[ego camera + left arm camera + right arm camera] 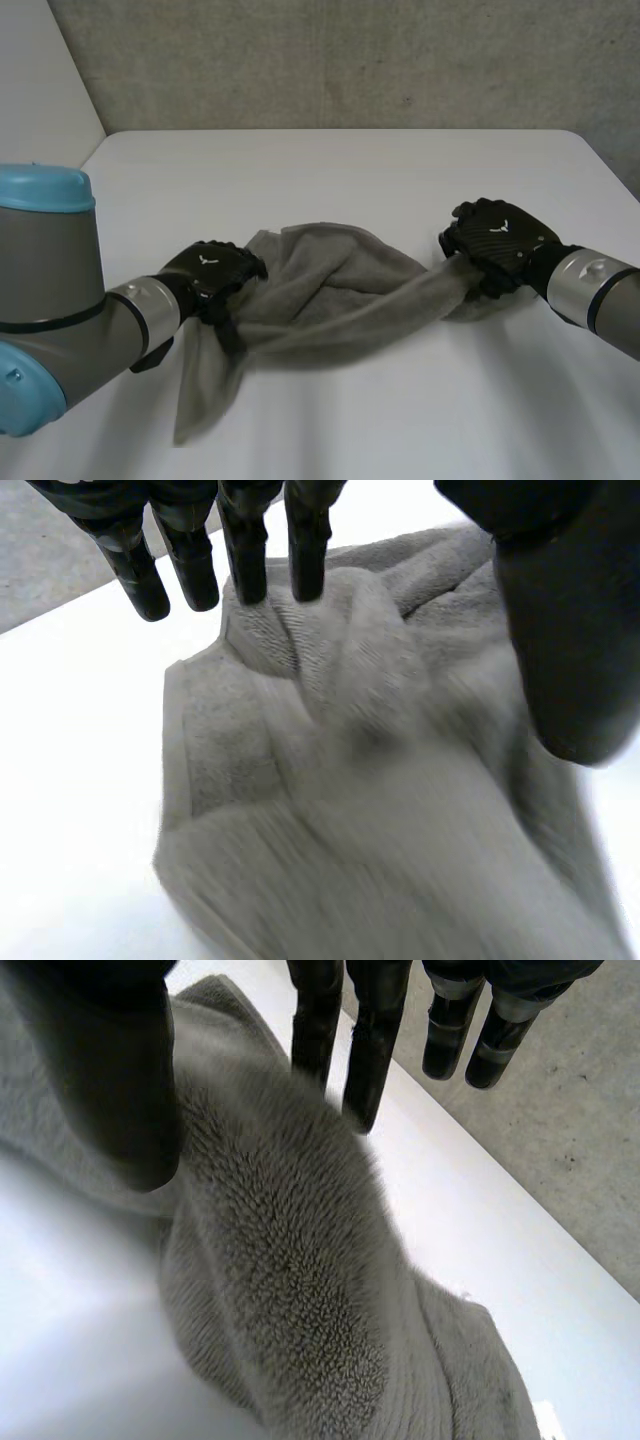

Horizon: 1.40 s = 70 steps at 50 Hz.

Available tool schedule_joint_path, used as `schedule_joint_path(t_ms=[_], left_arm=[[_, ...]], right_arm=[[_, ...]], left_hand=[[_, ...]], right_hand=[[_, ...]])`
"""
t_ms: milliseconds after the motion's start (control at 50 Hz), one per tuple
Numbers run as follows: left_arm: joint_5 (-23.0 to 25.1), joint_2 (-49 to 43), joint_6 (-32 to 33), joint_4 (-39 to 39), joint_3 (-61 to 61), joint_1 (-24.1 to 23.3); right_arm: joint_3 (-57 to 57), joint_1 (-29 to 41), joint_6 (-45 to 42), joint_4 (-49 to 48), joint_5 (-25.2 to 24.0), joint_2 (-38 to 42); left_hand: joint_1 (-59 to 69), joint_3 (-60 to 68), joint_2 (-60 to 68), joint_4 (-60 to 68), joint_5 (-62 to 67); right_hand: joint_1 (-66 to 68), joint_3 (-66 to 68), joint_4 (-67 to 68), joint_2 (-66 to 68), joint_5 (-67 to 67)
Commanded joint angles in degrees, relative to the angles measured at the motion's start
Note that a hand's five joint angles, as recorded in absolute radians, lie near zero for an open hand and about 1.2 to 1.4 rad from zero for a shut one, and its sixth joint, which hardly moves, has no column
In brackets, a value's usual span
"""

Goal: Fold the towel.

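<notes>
A grey towel lies crumpled in a long bunch across the middle of the white table. My left hand rests on its left end, where a flap trails toward the front edge. In the left wrist view the fingers are straight, their tips on a fold of the towel, and the thumb stands well apart. My right hand sits over the towel's right end. In its wrist view the fingers are straight above the fluffy towel, the thumb off to one side, not pinching.
The table's far half is bare white up to a grey concrete wall. Bare table also lies in front of the towel, between my two arms.
</notes>
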Motion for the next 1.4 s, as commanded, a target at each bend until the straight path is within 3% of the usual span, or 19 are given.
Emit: schedule_joint_path(t_ms=[20,220,340,480,600,720,800,1060,1120,1160,1280,1320,1400], left_arm=[[-0.82,0.12,-0.06,1.30,0.02,-0.35],[-1.26,3.99,-0.85,1.74,-3.94,-1.05],[-1.35,7.15,-6.90,1.83,-7.45,-2.63],[-1.70,8.65,-9.46,2.80,-11.94,-6.50],[-8.64,9.97,-9.55,8.25,-15.63,-9.93],[-16.45,9.36,-9.64,11.23,-17.04,-14.23],[-20.14,7.16,-9.64,12.02,-17.13,-16.16],[-22.17,3.99,-9.64,12.29,-17.04,-21.62],[-23.22,3.29,-9.64,12.29,-17.04,-22.41],[-23.67,3.03,-9.64,12.29,-17.12,-22.67],[-24.20,0.92,-9.64,13.95,-16.95,-22.76],[-24.46,0.30,-9.64,14.75,-16.86,-22.76],[-25.25,-1.37,-9.64,16.06,-16.34,-22.59]], right_arm=[[-0.52,1.69,1.91,0.13,2.94,0.49],[6.24,0.11,4.99,-0.31,3.12,-7.14],[8.71,-2.27,4.90,-0.22,2.94,-9.61],[13.36,-7.44,1.22,-2.59,-1.35,-10.67],[15.65,-12.55,-6.24,-2.86,-6.10,-9.79],[16.27,-13.43,-13.72,-2.86,-12.43,-7.43],[15.22,-12.99,-16.99,-2.60,-13.67,-4.34],[10.65,-11.15,-23.84,-2.25,-13.06,2.25],[8.63,-9.21,-24.10,-2.07,-12.53,3.83],[6.88,-8.25,-23.93,-1.89,-12.44,5.32],[3.35,-7.63,-23.14,-1.54,-11.91,8.49],[-0.67,-6.93,-20.52,-0.41,-8.94,10.59],[-4.21,-5.96,-12.77,-0.49,-4.09,11.57]], left_hand=[[-6.18,-2.20,-5.31,-2.69,-4.16],[-6.18,-2.20,-5.31,-2.69,-4.16],[-6.18,-2.20,-5.31,-2.69,-4.16],[-6.18,-2.20,-5.31,-2.69,-4.16],[-6.18,-2.20,-5.31,-2.69,-4.16],[-6.18,-2.20,-5.31,-2.69,-4.16],[-5.85,-2.20,-4.98,-2.69,-4.16],[-5.68,-2.20,-4.81,-2.69,-4.16],[-5.67,-2.20,-4.80,-2.69,-4.16],[-5.51,-2.20,-4.64,-2.69,-4.16],[-5.67,-2.20,-4.80,-2.69,-4.16],[-5.51,-2.20,-4.64,-2.69,-4.16],[-5.67,-2.20,-4.80,-2.69,-4.16]], right_hand=[[-35.07,1.12,1.74,-35.73,-23.68],[-35.07,1.12,1.74,-35.73,-23.68],[-35.07,1.12,1.74,-35.73,-23.68],[-35.07,1.12,1.74,-35.73,-23.68],[-34.91,1.12,1.74,-35.57,-23.68],[-33.40,1.12,1.74,-34.07,-23.68],[-29.86,1.12,1.74,-30.52,-23.68],[-20.95,1.12,1.74,-21.61,-19.56],[-10.85,1.12,1.74,-11.52,-9.47],[4.53,1.12,1.74,3.87,5.92],[21.11,1.12,1.74,20.44,22.49],[35.18,1.12,1.74,34.52,36.57],[40.28,1.12,1.74,39.62,41.67]])
